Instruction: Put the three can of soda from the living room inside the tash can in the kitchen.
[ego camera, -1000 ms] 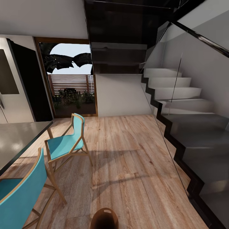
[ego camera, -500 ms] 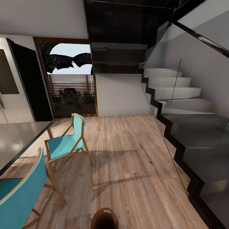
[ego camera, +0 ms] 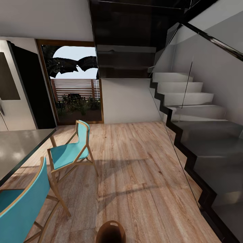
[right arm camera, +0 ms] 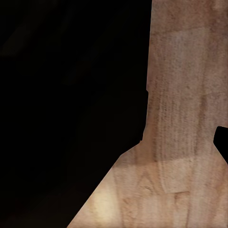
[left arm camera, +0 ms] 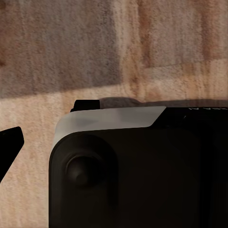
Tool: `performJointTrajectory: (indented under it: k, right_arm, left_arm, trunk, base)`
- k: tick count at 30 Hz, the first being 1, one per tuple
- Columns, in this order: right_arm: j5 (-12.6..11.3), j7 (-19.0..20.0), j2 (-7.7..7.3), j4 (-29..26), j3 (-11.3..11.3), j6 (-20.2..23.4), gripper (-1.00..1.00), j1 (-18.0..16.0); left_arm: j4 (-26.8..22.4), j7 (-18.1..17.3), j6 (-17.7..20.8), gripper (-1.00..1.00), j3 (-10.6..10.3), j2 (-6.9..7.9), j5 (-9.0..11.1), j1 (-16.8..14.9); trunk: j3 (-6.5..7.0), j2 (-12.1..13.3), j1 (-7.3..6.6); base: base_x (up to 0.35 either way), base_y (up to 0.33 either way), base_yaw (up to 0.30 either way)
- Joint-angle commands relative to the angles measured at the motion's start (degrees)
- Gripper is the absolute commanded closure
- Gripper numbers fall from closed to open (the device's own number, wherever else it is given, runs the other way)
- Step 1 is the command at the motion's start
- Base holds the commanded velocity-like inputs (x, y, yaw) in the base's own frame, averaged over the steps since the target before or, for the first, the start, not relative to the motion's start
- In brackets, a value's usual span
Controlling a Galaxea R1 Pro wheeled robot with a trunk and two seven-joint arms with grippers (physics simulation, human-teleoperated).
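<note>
The tash can [ego camera: 110,233], a small round brown bin with a dark inside, stands on the wood floor at the bottom middle of the head view, close in front of me. The three can of soda are out of view. In the left wrist view a dark fingertip [left arm camera: 9,142] pokes in from the frame's edge beside a black rounded part of my own body [left arm camera: 133,175], above the floor. In the right wrist view a fingertip [right arm camera: 222,142] sits at the opposite edge, next to a large dark shape [right arm camera: 66,104]. Nothing lies between the fingers of either gripper.
Two turquoise chairs [ego camera: 69,153] [ego camera: 20,206] stand by a grey table [ego camera: 17,146] at the left. A steel fridge [ego camera: 13,98] is at the far left, a glass door [ego camera: 76,91] behind it. Stairs with a glass rail [ego camera: 202,135] fill the right. Bare wood floor [ego camera: 141,175] runs between them.
</note>
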Motion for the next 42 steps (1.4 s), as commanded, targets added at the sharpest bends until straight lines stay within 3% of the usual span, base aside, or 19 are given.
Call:
performJointTrajectory:
  k: [1, 42]
  right_arm:
    - [0.0, 0.0, 0.0, 0.0, 0.0, 0.0, -1.0, 0.0]
    - [0.0, 0.0, 0.0, 0.0, 0.0, 0.0, -1.0, 0.0]
  left_arm:
    - [0.0, 0.0, 0.0, -1.0, 0.0, 0.0, 0.0, 0.0]
    - [0.0, 0.0, 0.0, -1.0, 0.0, 0.0, 0.0, 0.0]
  trunk:
    - [0.0, 0.0, 0.0]
    - [0.0, 0.0, 0.0]
  base:
    - [0.0, 0.0, 0.0]
    - [0.0, 0.0, 0.0]
